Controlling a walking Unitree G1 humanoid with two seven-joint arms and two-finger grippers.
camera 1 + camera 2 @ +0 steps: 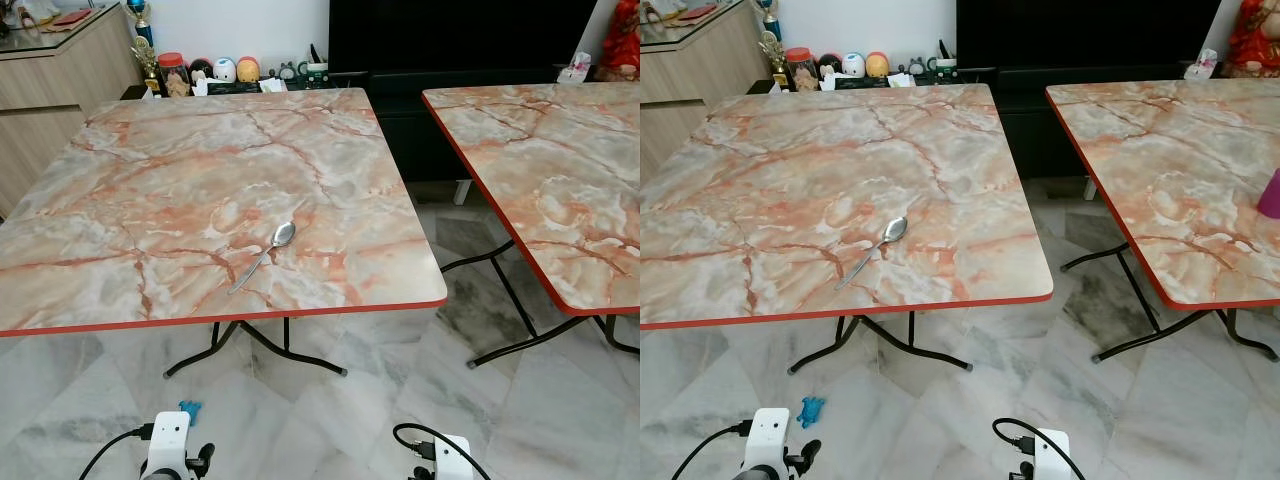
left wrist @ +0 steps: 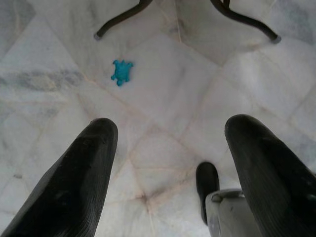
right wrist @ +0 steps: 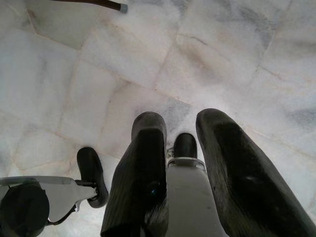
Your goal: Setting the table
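Note:
A metal spoon (image 1: 265, 255) lies alone on the left marble-pattern table (image 1: 150, 180), near its front edge, bowl pointing away from me. Both arms hang low in front of that table, over the floor. In the left wrist view my left gripper (image 2: 170, 133) is open, its fingers (image 2: 84, 173) wide apart with only floor tiles between them. In the right wrist view my right gripper (image 3: 181, 123) is open by a narrower gap, with nothing between its fingers (image 3: 143, 163).
A second marble table (image 1: 560, 170) stands to the right, with a pink cup (image 1: 1270, 195) on it. A gap of tiled floor separates the tables. A small blue toy (image 2: 121, 71) lies by the table legs (image 1: 290, 355). A wooden cabinet (image 1: 60, 60) stands at the left.

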